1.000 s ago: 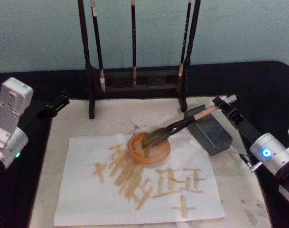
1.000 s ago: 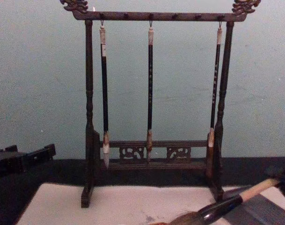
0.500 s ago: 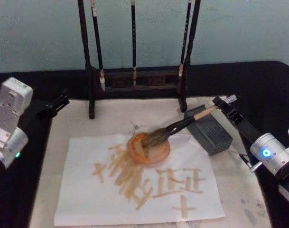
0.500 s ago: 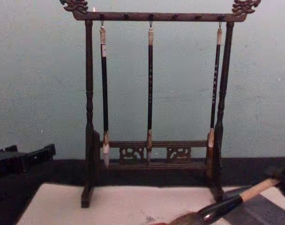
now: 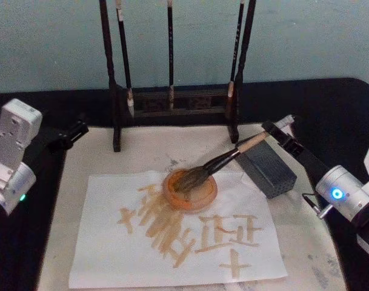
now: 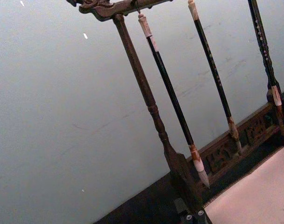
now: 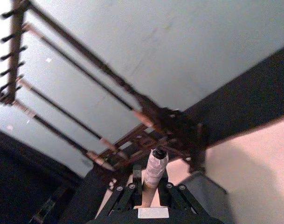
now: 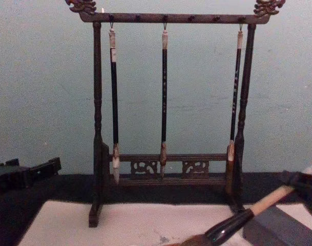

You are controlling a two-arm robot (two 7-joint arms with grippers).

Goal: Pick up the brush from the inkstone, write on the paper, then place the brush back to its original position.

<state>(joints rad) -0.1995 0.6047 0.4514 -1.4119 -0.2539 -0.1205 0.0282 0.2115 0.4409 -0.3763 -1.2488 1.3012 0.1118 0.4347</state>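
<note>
A black worktop [image 5: 342, 109] is covered in its middle by a large off-white mat with faint grey smudges. A tall dark carved wooden rack [image 5: 172, 97] is set at the far edge, so its three thin hanging brushes are kept off the writing area. The paper, a smaller white sheet [image 5: 111, 254] marked with tan strokes, is laid nearer. A low dark grey block is placed to the right as a rest, with the inkstone, a round orange dish [image 5: 190, 189], just beside it. The brush [image 5: 223, 160], thick and black-shafted with a tan top, is gripped at its pale end by the closed right pincer [image 5: 275, 128]. It is held slanted, apparently so the brown bristles are dipped in the dish. The left pincer [image 5: 72, 133] is parked left; it is open.
</note>
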